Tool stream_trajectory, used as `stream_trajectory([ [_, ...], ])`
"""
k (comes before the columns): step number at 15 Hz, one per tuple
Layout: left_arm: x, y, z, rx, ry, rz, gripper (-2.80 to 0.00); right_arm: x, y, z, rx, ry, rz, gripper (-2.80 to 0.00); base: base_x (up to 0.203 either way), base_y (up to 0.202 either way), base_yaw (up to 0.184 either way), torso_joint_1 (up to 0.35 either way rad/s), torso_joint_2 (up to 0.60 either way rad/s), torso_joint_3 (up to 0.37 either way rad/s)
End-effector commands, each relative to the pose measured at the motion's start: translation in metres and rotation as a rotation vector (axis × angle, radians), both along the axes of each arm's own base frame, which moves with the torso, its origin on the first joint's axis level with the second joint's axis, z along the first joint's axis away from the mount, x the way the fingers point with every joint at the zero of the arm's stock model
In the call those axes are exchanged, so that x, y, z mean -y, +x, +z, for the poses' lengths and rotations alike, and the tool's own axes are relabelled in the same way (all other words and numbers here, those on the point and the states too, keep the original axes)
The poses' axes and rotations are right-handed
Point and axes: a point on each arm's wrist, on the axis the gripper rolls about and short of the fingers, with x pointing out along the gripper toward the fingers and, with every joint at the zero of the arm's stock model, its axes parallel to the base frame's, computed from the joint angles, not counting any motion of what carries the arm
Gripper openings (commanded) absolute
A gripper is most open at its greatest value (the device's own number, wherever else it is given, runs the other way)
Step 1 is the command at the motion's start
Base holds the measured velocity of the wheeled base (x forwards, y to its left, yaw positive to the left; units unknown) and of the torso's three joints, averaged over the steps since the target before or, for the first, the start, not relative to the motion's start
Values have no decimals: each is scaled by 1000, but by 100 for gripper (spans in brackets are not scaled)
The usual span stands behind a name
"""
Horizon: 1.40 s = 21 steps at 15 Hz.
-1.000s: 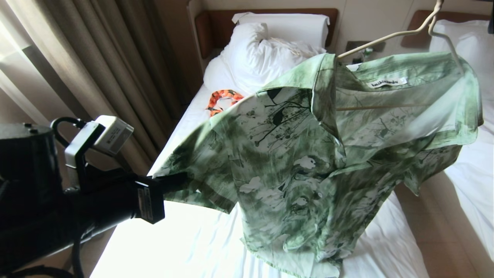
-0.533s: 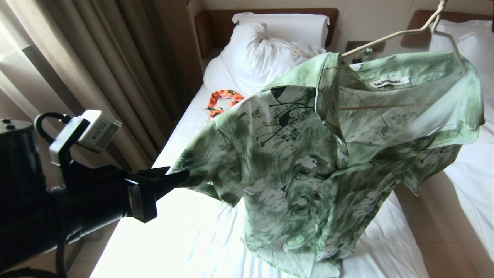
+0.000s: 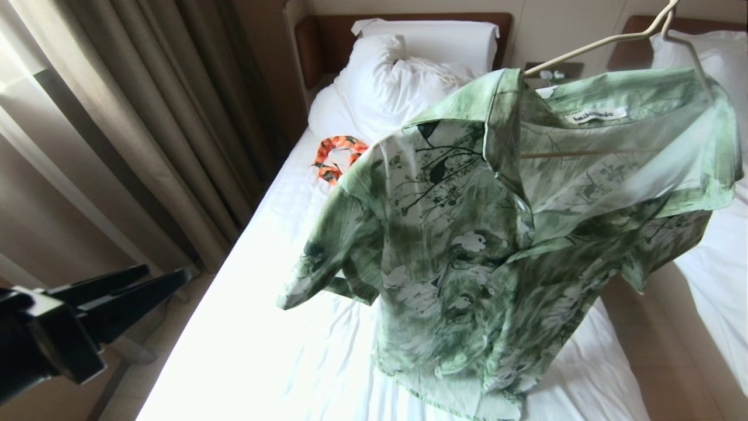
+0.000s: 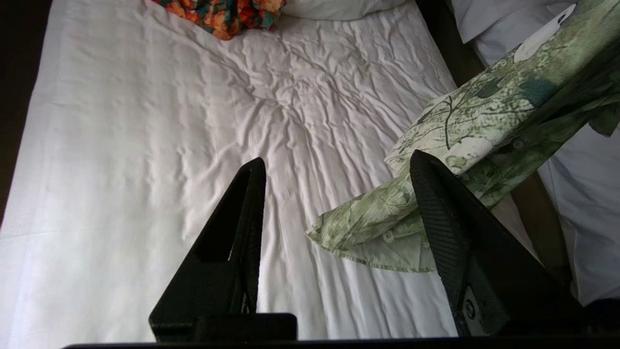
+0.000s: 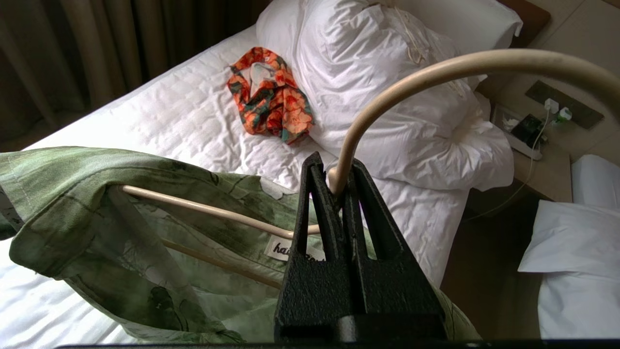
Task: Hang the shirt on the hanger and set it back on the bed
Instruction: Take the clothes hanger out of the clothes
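The right gripper (image 5: pixel 334 182) has its jaws pinched tight on the hanger (image 5: pixel 411 77), at the neck where the curved hook meets the two sloping arms. The cream wire runs from there into the collar of the shirt (image 3: pixel 485 234), which hangs on it in the air above the bed (image 3: pixel 263 351), the label at the inside of the neck facing the head camera. The shirt's front falls open and crumpled, one short sleeve drooping toward the sheet on the robot's left, the hem low over the mattress; whether it touches the sheet cannot be told.

The left gripper (image 4: pixel 339 167) is low at the robot's left, off the side of the bed in the head view, its jaws parted and holding nothing. In the left wrist view the shirt's sleeve hangs just beyond one fingertip, apart from it.

On the wrinkled sheet near the bulky duvet (image 3: pixel 403 82) lies an orange floral garment (image 3: pixel 336 155). Brown curtains (image 3: pixel 146 117) hang along the bed's left side.
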Motion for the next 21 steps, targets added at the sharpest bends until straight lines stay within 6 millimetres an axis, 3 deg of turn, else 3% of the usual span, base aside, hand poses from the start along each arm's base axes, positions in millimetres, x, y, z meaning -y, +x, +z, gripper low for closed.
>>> stream_trajectory([
  [1,-24,-43,-1,123,-66,92,-280,0,2,7,22,15,-7,-280,0,0,0,0,0,0],
  [6,-49,-105,-40,96,-143,298,-280,-3,9,31,159,116,-25,-280,0,0,0,0,0,0],
  [9,-51,-107,-51,41,-230,441,-280,-5,11,44,250,160,-17,-280,0,0,0,0,0,0],
  [21,-47,-107,-50,41,-240,421,-280,3,21,48,269,164,-77,-280,0,0,0,0,0,0],
])
